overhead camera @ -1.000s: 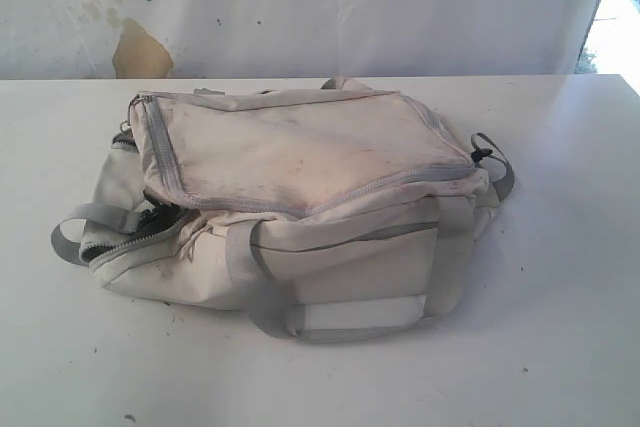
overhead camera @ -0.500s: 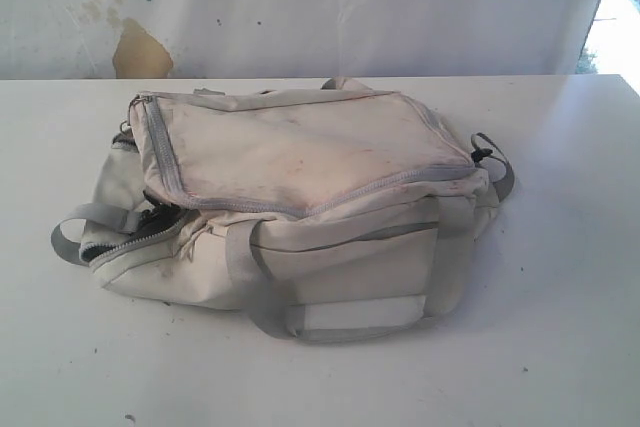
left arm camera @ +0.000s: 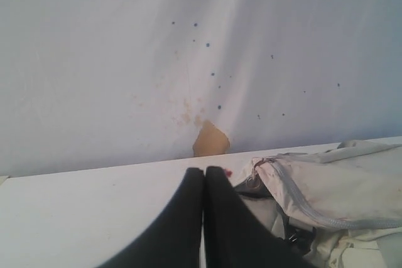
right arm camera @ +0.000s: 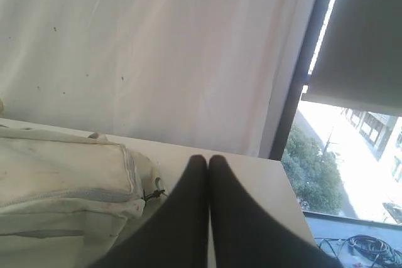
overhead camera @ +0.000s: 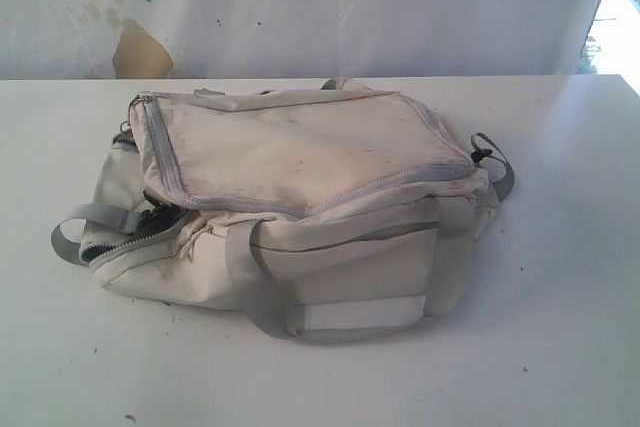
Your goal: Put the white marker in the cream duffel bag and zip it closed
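Fingers of the left gripper [left arm camera: 203, 169] are pressing together with nothing between them, held high above the table, well away from the cream duffel bag [overhead camera: 300, 207]. The right gripper [right arm camera: 208, 157] is also held high, away from the bag, likewise pressed together on nothing. The bag is lying in the middle of the white table [overhead camera: 560, 327], its side zipper [overhead camera: 130, 240] gaping partly.

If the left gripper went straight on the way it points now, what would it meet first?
Probably the white backdrop, near its tan patch. The shut left gripper aims past the cream duffel bag, over the table; depth is unclear.
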You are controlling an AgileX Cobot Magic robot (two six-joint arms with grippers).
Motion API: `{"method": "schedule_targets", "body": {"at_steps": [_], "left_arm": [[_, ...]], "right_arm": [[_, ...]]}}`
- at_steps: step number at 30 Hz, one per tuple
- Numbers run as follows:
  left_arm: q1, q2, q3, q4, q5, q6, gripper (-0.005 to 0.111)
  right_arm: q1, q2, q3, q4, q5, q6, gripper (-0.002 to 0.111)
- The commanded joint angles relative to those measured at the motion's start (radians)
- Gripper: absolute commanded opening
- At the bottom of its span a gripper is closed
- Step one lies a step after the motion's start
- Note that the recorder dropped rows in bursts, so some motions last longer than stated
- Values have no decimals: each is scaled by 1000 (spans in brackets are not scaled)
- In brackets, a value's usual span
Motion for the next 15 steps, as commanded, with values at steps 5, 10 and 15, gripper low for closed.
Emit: {"method": "schedule_targets", "body": {"at_steps": [5,10,15], "left_arm": [[-5,-3,7,-2,2,1,0],[-5,-3,7,-4,5,-7,0],[-5,-3,7,-10,-9,-7,0]], "right_arm": [[93,-4,64,-11,-59,-21,0],[97,-4,97,-11,-97,-21,0],[97,-4,146,-11,-192,-17,0]]}}
